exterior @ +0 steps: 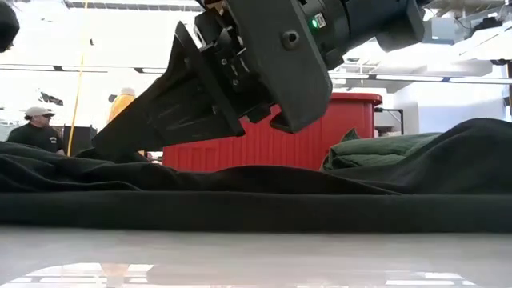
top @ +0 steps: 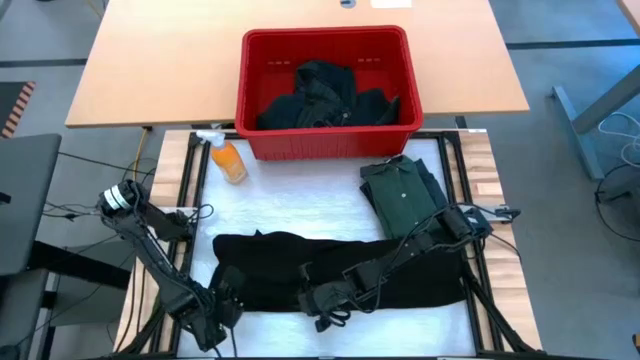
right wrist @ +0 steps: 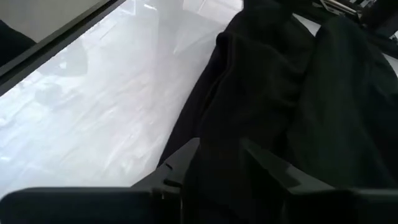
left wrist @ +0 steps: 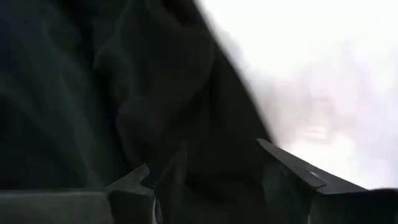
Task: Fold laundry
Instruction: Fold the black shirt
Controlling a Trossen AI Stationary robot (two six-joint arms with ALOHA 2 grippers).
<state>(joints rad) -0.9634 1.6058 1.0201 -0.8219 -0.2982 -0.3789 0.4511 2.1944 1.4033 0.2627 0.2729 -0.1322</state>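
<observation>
A black garment [top: 340, 270] lies spread flat along the table's near side; it also fills the low view [exterior: 256, 200]. My left gripper [top: 222, 305] is at its near left corner, with black cloth [left wrist: 205, 155] between its fingers. My right gripper [top: 325, 303] is at the middle of its near edge, shut on black cloth [right wrist: 217, 168]. A folded dark green collared shirt [top: 402, 192] lies on the table at the far right. More dark garments [top: 325, 100] lie in the red basket [top: 262, 60]. My left gripper has a bunched fold of the black garment's near left corner [left wrist: 186, 180] between its two fingers; the number of layers does not show. The rest of the garment lies on the table. My right gripper pinches a raised fold at the garment's near edge [right wrist: 214, 155] between its two fingers, several layers by the look of it. The fingers come low and slanting from the table's right. The cloth beyond the fingers lies slack on the table.
An orange spray bottle [top: 228, 160] lies at the table's far left, beside the red basket. Bare white tabletop [top: 290, 200] lies between the basket and the black garment. Cables run along both side edges. A person [exterior: 36, 132] stands in the room behind.
</observation>
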